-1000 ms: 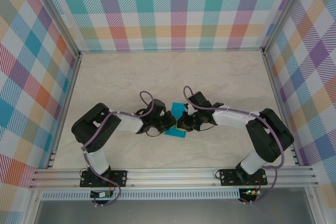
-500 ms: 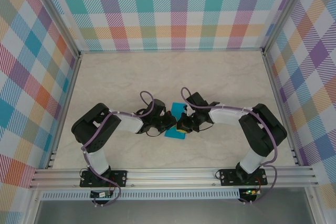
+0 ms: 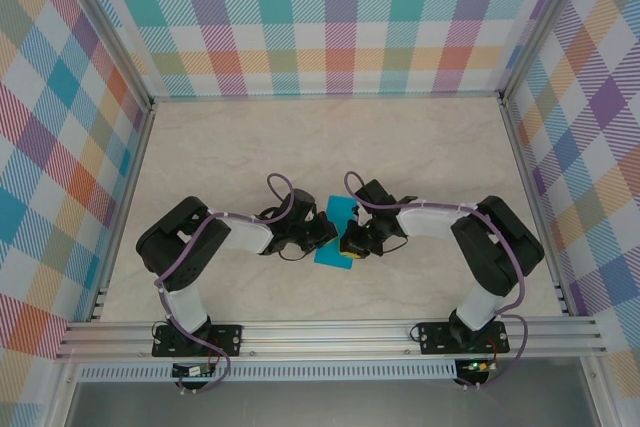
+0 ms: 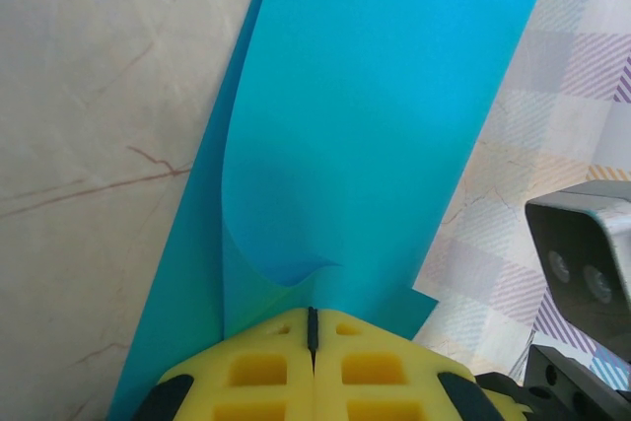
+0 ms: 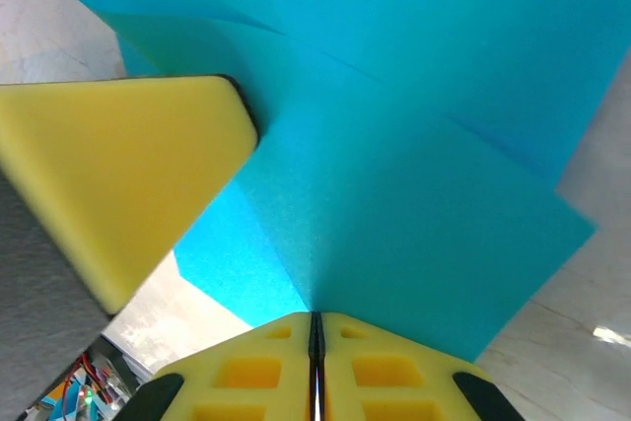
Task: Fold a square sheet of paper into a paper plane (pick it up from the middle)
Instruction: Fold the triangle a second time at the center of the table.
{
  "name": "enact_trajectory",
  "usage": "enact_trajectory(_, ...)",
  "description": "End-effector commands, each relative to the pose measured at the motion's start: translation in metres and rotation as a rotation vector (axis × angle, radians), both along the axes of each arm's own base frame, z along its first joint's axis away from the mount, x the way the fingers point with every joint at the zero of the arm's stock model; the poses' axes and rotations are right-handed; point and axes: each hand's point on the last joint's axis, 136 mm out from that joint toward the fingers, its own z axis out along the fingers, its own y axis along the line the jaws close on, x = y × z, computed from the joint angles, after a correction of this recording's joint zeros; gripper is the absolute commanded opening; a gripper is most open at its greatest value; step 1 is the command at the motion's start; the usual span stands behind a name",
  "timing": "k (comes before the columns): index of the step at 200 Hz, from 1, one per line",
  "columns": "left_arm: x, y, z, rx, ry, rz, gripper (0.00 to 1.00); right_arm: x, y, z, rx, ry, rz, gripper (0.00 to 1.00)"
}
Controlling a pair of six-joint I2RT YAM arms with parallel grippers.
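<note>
The square sheet of paper (image 3: 340, 210) is teal-blue and lies folded on the table between the two arms. In the left wrist view the paper (image 4: 375, 115) curls up into a loop, and my left gripper (image 4: 312, 315) is shut on its near edge. My right gripper (image 5: 315, 316) is slightly open at the paper (image 5: 424, 165), at a crease that runs into its yellow jaws. From above, the left gripper (image 3: 322, 235) and right gripper (image 3: 350, 241) meet tip to tip over the sheet. The left gripper's yellow finger (image 5: 118, 175) stands close on the left.
The pale marble-patterned table (image 3: 430, 147) is walled in by checked panels (image 3: 330, 17) at the back and on both sides. An aluminium rail (image 3: 330, 335) carries both arm bases along the near edge. The right arm's camera housing (image 4: 582, 253) shows beside the paper.
My right gripper has moved down a little toward the paper, and its elbow has swung inward. The left arm has not moved.
</note>
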Motion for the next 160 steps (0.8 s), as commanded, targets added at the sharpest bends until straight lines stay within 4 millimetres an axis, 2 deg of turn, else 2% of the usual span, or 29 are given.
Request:
enact_trajectory(1,-0.023,0.011,-0.022,0.088,0.069,-0.032,0.00,-0.014,-0.013,-0.017,-0.066,0.046,0.023,0.10)
enact_trajectory(28,-0.023,0.012,-0.025,0.096,0.076,-0.028,0.00,-0.018,-0.018,-0.027,-0.092,0.060,0.026,0.11)
enact_trajectory(41,-0.024,0.012,-0.025,0.096,0.077,-0.027,0.00,-0.018,-0.017,-0.024,-0.089,0.058,0.030,0.11)
enact_trajectory(86,-0.023,0.013,-0.024,0.099,0.075,-0.024,0.00,-0.006,-0.002,0.024,0.011,-0.030,0.046,0.12)
enact_trajectory(108,-0.024,0.014,-0.024,0.101,0.071,-0.024,0.00,-0.007,0.008,0.036,0.079,-0.030,0.054,0.13)
enact_trajectory(133,-0.024,0.014,-0.024,0.100,0.072,-0.024,0.00,-0.011,0.018,0.034,0.102,-0.018,0.077,0.13)
enact_trajectory(160,-0.024,0.014,-0.024,0.099,0.072,-0.025,0.00,-0.015,0.015,0.016,0.046,0.027,0.080,0.12)
